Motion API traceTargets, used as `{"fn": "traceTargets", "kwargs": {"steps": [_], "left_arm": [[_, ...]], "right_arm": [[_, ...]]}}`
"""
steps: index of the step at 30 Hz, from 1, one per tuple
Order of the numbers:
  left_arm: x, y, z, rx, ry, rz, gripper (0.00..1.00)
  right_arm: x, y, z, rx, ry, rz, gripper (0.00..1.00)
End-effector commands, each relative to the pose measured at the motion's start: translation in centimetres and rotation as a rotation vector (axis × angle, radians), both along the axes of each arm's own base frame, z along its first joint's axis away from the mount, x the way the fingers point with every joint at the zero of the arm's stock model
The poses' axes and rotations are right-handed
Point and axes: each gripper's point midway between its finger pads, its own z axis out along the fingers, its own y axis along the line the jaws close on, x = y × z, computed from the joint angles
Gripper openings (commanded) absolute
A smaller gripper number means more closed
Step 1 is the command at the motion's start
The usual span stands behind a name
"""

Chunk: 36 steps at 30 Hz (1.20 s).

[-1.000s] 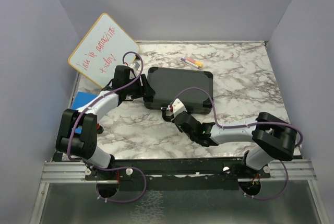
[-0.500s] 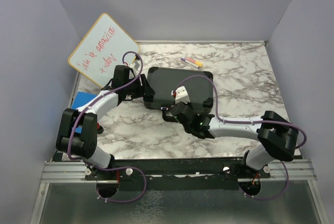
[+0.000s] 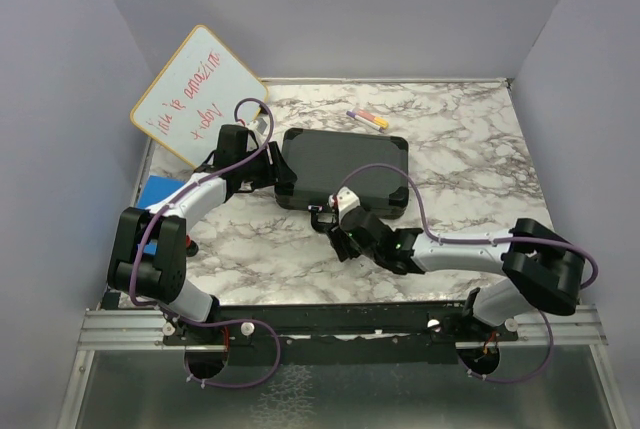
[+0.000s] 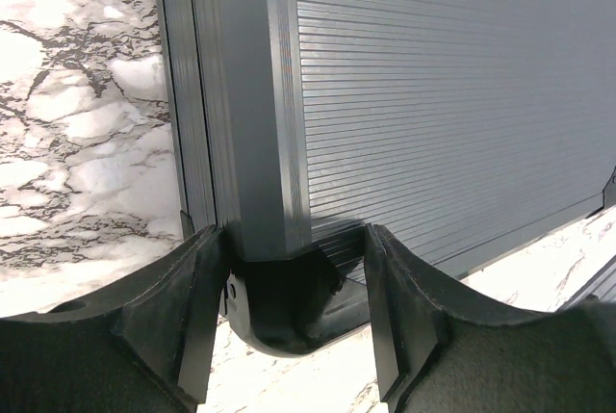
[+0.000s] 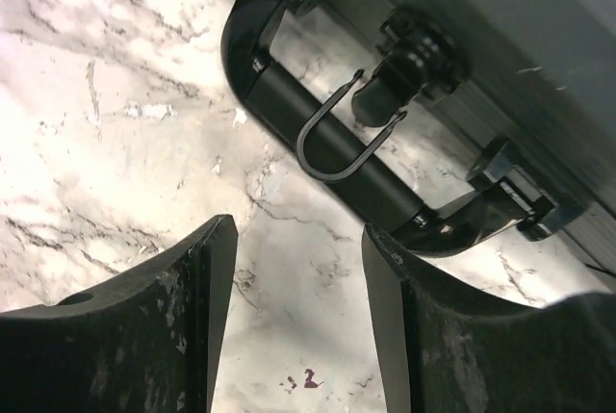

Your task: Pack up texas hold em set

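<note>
The black briefcase (image 3: 345, 164) lies shut and flat on the marble table. Its ribbed lid (image 4: 433, 95) fills the left wrist view. My left gripper (image 3: 281, 175) is at the case's left end, open, with the case's near corner (image 4: 279, 297) between its fingers (image 4: 183, 307). My right gripper (image 3: 327, 221) hovers open just in front of the case's near edge. In the right wrist view the black handle (image 5: 327, 148) and a latch lie just beyond its fingertips (image 5: 390, 288), with bare marble between them. Chips, card decks and discs are out of view.
A white dry-erase board (image 3: 195, 94) leans at the back left. A flat blue pad (image 3: 160, 192) lies under the left arm. A yellow and purple marker (image 3: 368, 119) lies behind the case. Grey walls close in three sides.
My right wrist rose over the case's front edge, then came back down toward the near side by the handle. The left arm and the case have not moved.
</note>
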Motion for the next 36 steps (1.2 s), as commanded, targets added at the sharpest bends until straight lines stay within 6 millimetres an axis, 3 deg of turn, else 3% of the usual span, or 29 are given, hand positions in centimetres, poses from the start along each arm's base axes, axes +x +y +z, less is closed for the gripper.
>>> {"fn": "traceTargets", "kwargs": {"steps": [1, 3, 8, 12, 22, 28, 36], "left_arm": [[-5.7, 3.1, -8.6, 0.214, 0.279, -0.020, 0.53], [-5.8, 3.1, -8.6, 0.213, 0.280, -0.020, 0.53], [-5.8, 3.2, -8.7, 0.216, 0.282, -0.022, 0.53], [-5.8, 3.3, -8.6, 0.216, 0.279, -0.021, 0.53], [-5.8, 3.3, -8.6, 0.215, 0.280, -0.019, 0.53], [-5.8, 3.4, -8.7, 0.217, 0.283, -0.017, 0.53], [-5.7, 3.5, -8.8, 0.216, 0.284, -0.015, 0.53]], "right_arm": [[-1.8, 1.0, -1.7, 0.027, 0.101, 0.064, 0.62], [-1.9, 1.3, -2.4, 0.011, 0.119, 0.072, 0.60], [-0.7, 1.5, -3.8, -0.027, 0.119, 0.035, 0.41], [1.1, 1.0, -3.7, -0.016, 0.088, -0.045, 0.39], [5.7, -0.5, 0.0, 0.052, 0.024, -0.180, 0.38], [6.8, -0.9, 2.2, 0.109, 0.015, -0.220, 0.36], [8.1, -1.7, 2.8, 0.128, 0.004, -0.293, 0.36]]}}
